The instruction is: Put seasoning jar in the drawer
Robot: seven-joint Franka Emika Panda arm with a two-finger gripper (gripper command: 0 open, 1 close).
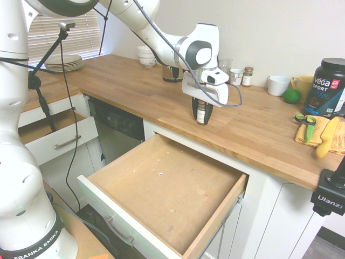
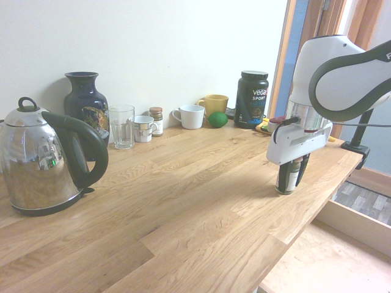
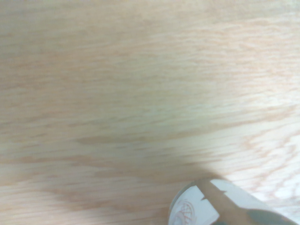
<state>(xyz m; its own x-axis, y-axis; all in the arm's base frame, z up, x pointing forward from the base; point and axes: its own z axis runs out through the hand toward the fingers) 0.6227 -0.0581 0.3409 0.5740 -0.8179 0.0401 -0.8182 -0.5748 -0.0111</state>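
Note:
The seasoning jar (image 1: 201, 114) stands upright on the wooden countertop (image 1: 135, 89), a little back from the front edge. My gripper (image 1: 201, 112) comes straight down over it and is shut on it, one dark finger on each side. The second exterior view shows the same grip on the seasoning jar (image 2: 289, 177), with the gripper (image 2: 289, 176) around it, its base at the wood. Its white label (image 3: 197, 211) shows blurred in the wrist view. Below the edge, the large drawer (image 1: 167, 191) with the white front is pulled fully out, its bare brown bottom showing.
A smaller drawer (image 1: 54, 135) stands open at the left. At the back of the counter are a kettle (image 2: 43, 162), dark vase (image 2: 85, 104), glass (image 2: 122, 126), small jar (image 2: 157, 121), mugs (image 2: 190, 116), lime (image 2: 218, 119) and protein tub (image 2: 252, 99). Scissors (image 1: 306, 125) lie on a yellow cloth.

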